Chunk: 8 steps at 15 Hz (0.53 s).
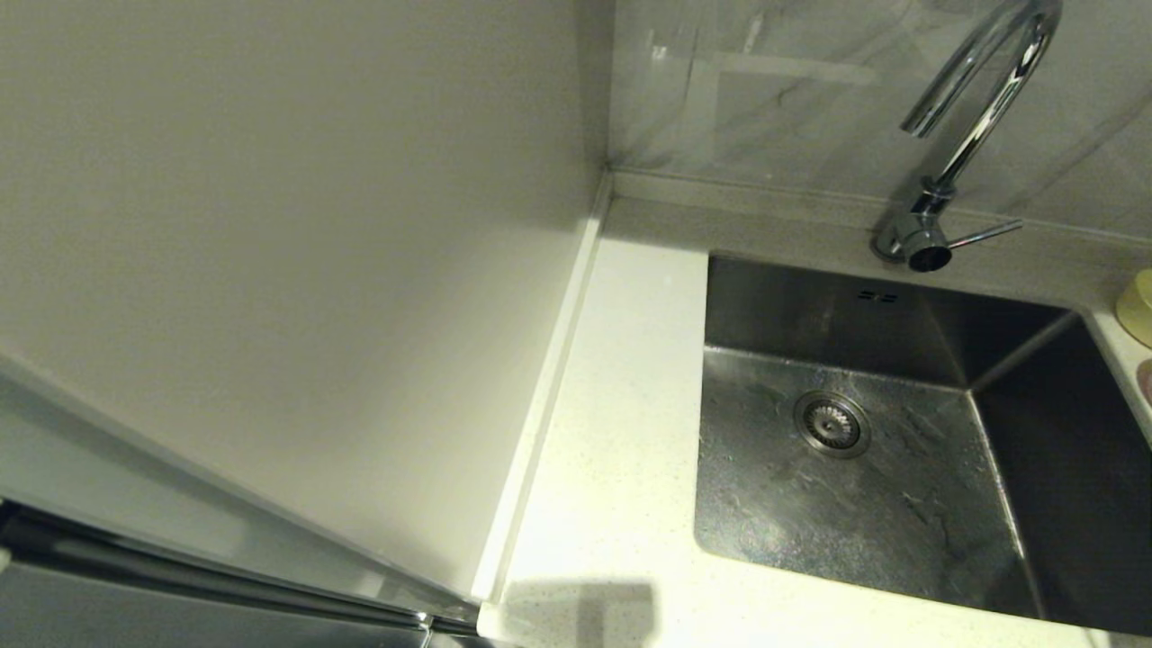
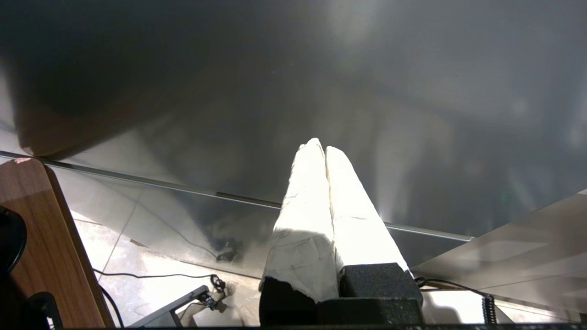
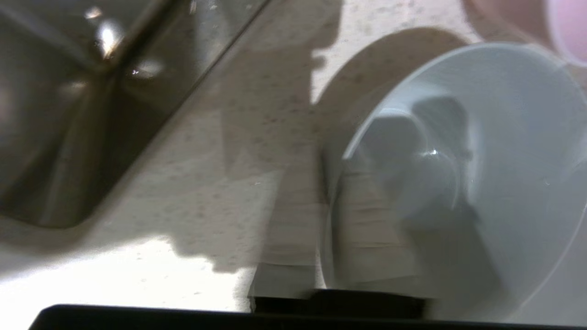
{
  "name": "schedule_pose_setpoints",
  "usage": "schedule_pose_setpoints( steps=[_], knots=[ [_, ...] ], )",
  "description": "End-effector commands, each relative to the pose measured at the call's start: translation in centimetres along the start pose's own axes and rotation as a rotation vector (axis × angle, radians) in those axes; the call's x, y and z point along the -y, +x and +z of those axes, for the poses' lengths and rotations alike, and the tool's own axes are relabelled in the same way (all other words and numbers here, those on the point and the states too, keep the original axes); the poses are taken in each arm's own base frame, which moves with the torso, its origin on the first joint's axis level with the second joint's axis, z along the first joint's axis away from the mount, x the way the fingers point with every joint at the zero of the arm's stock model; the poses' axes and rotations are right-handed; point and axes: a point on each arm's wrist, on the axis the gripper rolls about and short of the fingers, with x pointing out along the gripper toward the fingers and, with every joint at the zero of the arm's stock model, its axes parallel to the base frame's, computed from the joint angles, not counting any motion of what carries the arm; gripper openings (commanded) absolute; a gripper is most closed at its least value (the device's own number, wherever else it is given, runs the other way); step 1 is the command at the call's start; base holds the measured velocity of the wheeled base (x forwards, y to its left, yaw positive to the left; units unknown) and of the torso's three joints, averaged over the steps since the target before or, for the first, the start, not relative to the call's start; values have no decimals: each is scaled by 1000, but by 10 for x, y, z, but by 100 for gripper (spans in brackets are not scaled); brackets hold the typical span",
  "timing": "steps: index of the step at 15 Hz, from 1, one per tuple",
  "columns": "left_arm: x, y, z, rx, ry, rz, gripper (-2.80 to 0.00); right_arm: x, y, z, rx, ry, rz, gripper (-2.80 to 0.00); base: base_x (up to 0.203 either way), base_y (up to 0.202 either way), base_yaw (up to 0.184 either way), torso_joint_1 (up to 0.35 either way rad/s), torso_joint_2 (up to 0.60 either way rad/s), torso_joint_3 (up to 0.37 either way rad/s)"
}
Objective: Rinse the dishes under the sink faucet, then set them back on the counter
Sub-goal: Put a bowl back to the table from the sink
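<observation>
Right gripper [image 3: 367, 229] straddling grey-blue bowl's [image 3: 481, 160] rim, above speckled worktop [image 3: 206, 183], sink [image 3: 69, 114] beside: right wrist view only. Left gripper [image 2: 320, 149] pressed closed, parked away. No readable writing.

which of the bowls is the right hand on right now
The grey-blue bowl: the right hand straddles its rim. Only slivers of the pink bowl and yellow bowl show.

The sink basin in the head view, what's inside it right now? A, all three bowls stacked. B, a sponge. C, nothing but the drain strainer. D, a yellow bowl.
C: the sink shows only bare steel around the drain strainer, and the one yellow bowl in view sits on the counter at the right edge.
</observation>
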Motion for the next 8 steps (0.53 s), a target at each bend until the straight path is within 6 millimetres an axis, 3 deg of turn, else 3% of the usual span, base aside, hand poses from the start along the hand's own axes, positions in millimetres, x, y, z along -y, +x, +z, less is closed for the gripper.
schedule_pose_setpoints(
  steps=[1, 8],
  knots=[
    [0, 0, -1, -3, 0, 0, -280, 0, 0, 1, 5, -5, 1, 0, 0, 0, 0, 0, 0, 0],
    [0, 0, -1, -3, 0, 0, -280, 7, -19, 12, 28, 42, -64, 0, 0, 0, 0, 0, 0, 0]
  ],
)
